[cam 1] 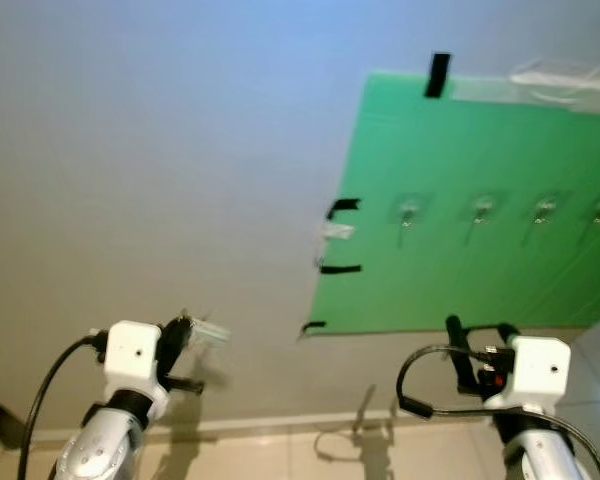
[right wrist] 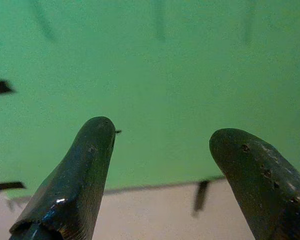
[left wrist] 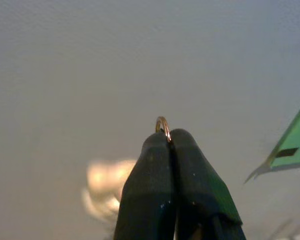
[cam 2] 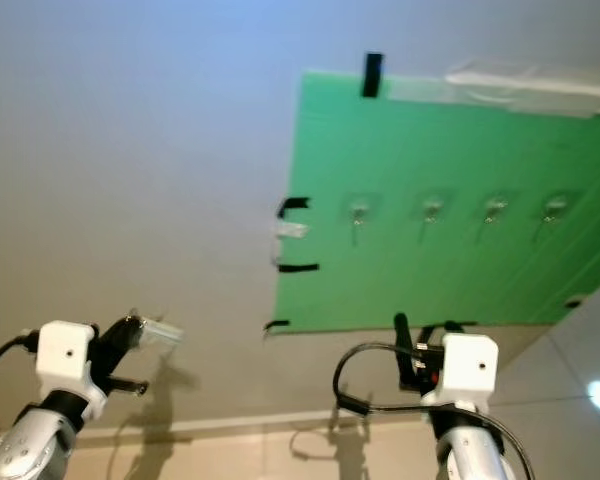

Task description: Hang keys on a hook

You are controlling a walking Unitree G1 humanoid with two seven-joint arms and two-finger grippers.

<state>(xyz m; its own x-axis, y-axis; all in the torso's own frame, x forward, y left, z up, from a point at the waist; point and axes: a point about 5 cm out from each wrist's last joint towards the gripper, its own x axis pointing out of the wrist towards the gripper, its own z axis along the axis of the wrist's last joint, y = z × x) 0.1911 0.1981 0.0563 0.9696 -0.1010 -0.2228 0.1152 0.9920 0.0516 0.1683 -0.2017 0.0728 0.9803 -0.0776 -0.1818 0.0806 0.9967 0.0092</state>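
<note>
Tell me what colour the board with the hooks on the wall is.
The board is bright green, taped up with black strips; it shows best in the right eye view.

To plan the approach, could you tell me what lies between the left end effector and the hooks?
In the left eye view: bare wall, then the green board's taped left edge.

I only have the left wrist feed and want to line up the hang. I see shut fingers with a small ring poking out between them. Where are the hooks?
Observer: Four hooks sit in a row on the green board; the nearest is the leftmost hook, up and to the right of the left gripper.
Operator: Is the right arm in the way?
Observer: No. The right gripper is open, raised at the board's lower edge, below the hooks.
Operator: What hangs from my ring?
Observer: A pale, clear tag sticks out from the fingers.
</note>
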